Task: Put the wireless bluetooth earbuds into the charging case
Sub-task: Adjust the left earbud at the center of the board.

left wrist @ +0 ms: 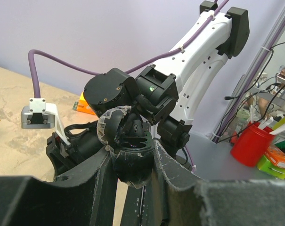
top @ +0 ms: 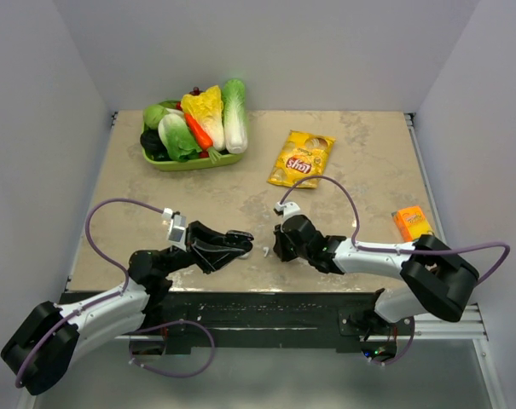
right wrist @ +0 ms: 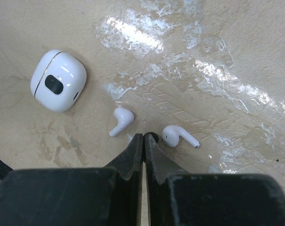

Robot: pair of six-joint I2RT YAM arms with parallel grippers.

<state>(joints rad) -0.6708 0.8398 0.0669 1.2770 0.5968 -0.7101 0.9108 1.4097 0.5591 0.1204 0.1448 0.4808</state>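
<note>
From above, both arms reach in toward the middle of the bench (top: 368, 170). The left hand (top: 239, 241) and right hand (top: 279, 244) face each other, near but apart. A white speck (top: 266, 251) lies between them, too small to name from up here.

The left wrist's view shows its fingers clamped on a dark charging case (left wrist: 132, 157). The case is held off the bench with its lid (left wrist: 110, 126) tipped open and its mouth turned toward the right arm (left wrist: 203, 61). I cannot make out what sits inside it.

In the right wrist's view the fingers are pressed together, tips down at the bench. A small dark bump at the tips could be a bud or just the pad; I can't tell.

Two white earbuds flank those tips. One earbud (right wrist: 120, 121) is just beside them on the side of a closed white case (right wrist: 58, 87), its stem slanting back toward the hand. The other earbud (right wrist: 179, 135) is just beside them on the far side, its stem pointing away.

The right hand is clearly the nearer one. To my eye it must open and shift sideways to either bud.
</note>
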